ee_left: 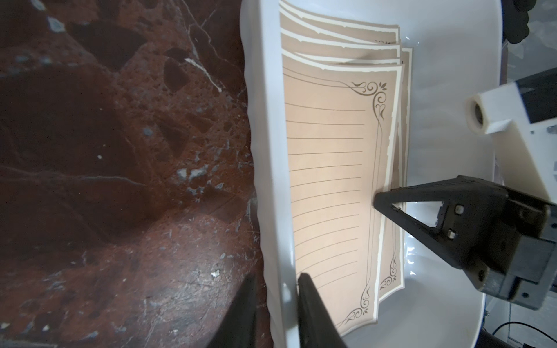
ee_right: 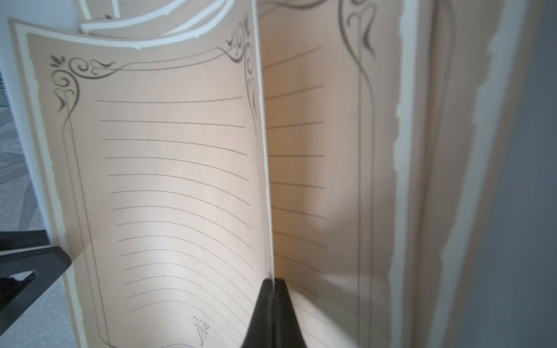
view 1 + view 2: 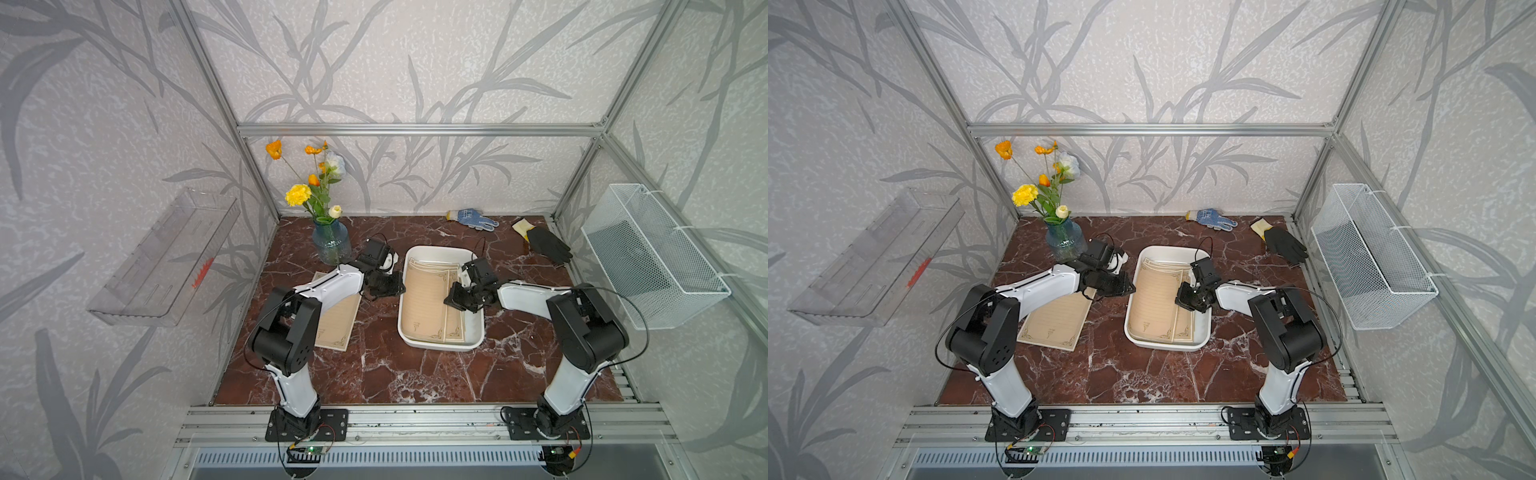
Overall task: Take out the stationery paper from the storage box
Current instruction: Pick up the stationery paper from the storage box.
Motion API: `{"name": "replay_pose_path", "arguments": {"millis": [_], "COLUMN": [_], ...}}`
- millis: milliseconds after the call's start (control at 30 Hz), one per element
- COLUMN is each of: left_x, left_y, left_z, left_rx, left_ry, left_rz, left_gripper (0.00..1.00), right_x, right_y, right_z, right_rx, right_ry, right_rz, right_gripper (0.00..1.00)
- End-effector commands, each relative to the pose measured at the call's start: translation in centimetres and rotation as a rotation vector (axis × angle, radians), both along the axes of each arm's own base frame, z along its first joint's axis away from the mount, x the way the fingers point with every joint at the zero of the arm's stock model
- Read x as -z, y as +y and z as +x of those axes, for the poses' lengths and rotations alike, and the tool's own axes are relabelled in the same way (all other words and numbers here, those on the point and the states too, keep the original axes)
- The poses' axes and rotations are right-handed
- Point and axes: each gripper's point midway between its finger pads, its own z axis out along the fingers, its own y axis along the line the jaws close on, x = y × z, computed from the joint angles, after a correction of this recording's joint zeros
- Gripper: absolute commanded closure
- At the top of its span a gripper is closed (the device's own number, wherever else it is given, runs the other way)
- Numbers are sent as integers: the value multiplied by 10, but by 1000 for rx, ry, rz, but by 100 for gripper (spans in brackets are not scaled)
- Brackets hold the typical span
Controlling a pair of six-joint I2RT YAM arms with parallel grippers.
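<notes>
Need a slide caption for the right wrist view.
Right gripper shut on the edge of one stationery sheet, curled up from the stack.

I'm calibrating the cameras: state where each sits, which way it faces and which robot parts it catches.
Both top views: above the front, looking down at the table, storage box, left arm, right arm.
Left wrist: on the left arm, looking past the left gripper, jaws astride the box wall; right gripper visible.
Right wrist: on the right arm, looking past its shut fingertips pinching the top sheet.
Shared: both wrist views show that sheet.
</notes>
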Motion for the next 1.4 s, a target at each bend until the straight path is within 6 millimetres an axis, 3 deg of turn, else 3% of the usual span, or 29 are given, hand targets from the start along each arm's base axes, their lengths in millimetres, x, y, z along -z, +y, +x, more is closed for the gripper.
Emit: {"name": "replay_pose_path", "arguments": {"millis": [0,267,600,767,900,1100,1267,1367], "left_x": [-31,-80,-148,-180,-206,-226,-217,-223], "left_y": [4,0,-24,-12,-6,-20,-23,-25], "left_z": [3,8,0,1,-10,-39,-40,-40], "left_rx": [-12,27,212,222,282,425,431,439], "left_ry": [-73,-208,-336,-392,-424,-423,-377,-365], "left_rz": [1,-47,-320,-493,-650,-788,-803,-844], "left_gripper": [66,61,56,49,42,41,44,53], "right_x": [-43,-111,-222,-282,-321,-349,-363,-360], "right_y": [-4,7,25,25,20,22,24,22], "right_z": [4,-9,-40,-60,-79,-99,-106,-104], "right_rx": [-17,-121,-337,-406,-450,-516,-525,-513], "right_ry": [-96,-240,-485,-644,-799,-885,-912,-912], "right_rz": [15,117,271,341,367,446,504,488], "right_gripper": [100,100,100,100,100,100,100,100]}}
